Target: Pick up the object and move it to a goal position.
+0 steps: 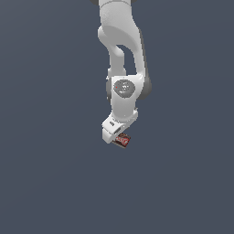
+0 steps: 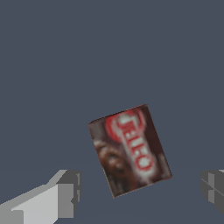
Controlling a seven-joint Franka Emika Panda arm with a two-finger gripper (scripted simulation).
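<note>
Hovering over the box [image 2: 130,150], the claw [image 2: 140,192] is spread wide and grasps nothing; the box lies between its fingers [image 2: 65,194], skewed toward eleven o'clock. Approach step: next likely calls for wrist alignment, descent, then closing.

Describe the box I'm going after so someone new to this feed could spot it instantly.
Follow the white Panda arm down to its gripper; the small box sits just below it on the flat grey surface. It is dark brown with a red-and-white label, the only coloured thing in view, lying between the open fingers.
</note>
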